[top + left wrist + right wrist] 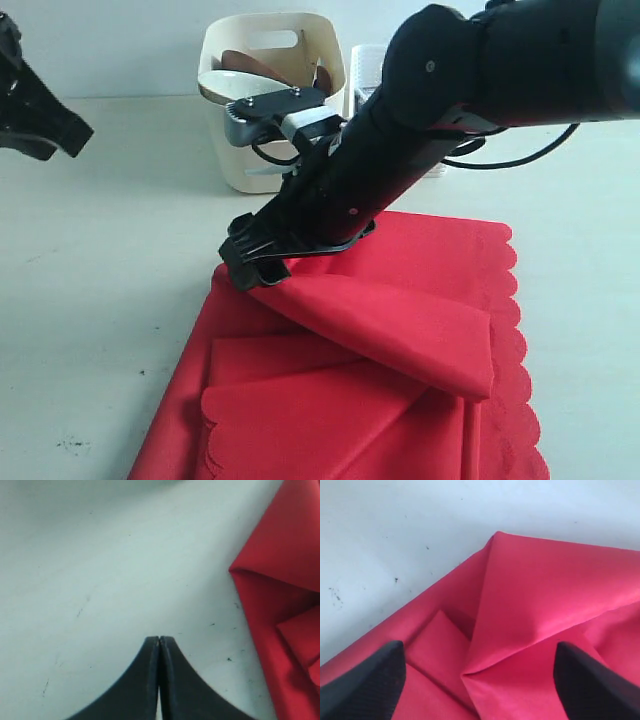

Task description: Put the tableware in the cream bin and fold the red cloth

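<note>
Lying in loose, uneven layers on the table (90,300), the red cloth (400,340) is only part-folded. One big flap is turned over the middle, smaller folds show beneath it, and the scalloped edge runs down its right side in the exterior view.

The right gripper (258,266) hangs low over the cloth's far left corner. Its fingers (367,680) are spread wide, with nothing between them but the fabric lying below. Whether the tips touch the cloth I cannot tell.

The left gripper (159,641) is well off to the left, above bare table just beside the cloth's edge, its fingers pressed together on nothing.

Behind, the cream bin (240,165) stands upright and holds a brown plate (255,66) and a pale bowl (225,90). No tableware shows on the table, so that half of the task looks done or nearly so. What is left, as I read it, is squaring the cloth into a neat fold.

The right arm hides the bin's right side and most of a white basket (362,70) beside it, so the rest of the bin's contents cannot be made out. The cloth's near end is cut off by the frame.
</note>
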